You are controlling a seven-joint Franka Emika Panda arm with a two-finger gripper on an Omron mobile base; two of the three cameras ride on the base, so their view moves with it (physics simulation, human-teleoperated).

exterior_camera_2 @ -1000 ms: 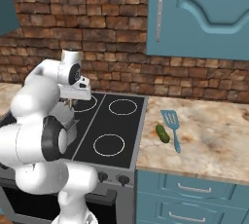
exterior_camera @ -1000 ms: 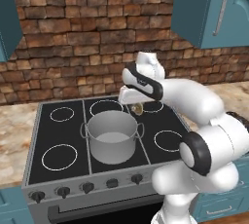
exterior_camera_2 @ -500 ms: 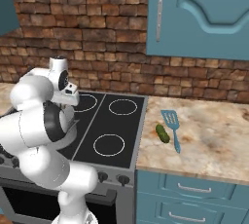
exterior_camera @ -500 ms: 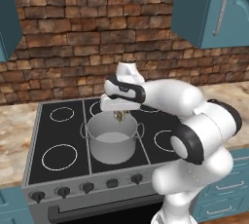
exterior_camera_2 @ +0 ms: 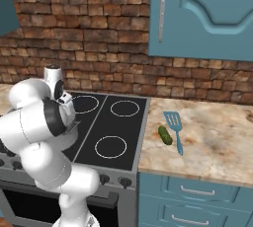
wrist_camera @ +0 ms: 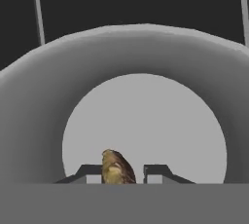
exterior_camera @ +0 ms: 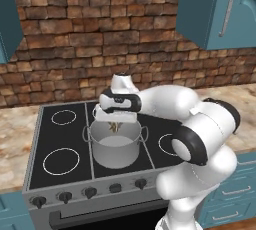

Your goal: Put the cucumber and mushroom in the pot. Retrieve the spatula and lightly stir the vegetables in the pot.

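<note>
A: Jaws clamped on the mushroom point(wrist_camera: 118, 168), hanging right over the pot point(exterior_camera: 115, 144)!
B: Risk? Let go off-centre and it could clip the pot's rim and bounce out. The cucumber point(exterior_camera_2: 165, 135) waits on the counter point(exterior_camera_2: 217, 139), far from the pot.
A: Any writing?
B: None readable.

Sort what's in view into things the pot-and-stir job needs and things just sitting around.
Needed for the job:
- pot, on the stove
- mushroom, held in the gripper over the pot
- cucumber, on the counter
- spatula, beside the cucumber

Just there:
- stove, apart from carrying the pot
- counter
- wall cabinets
- drawers
</note>
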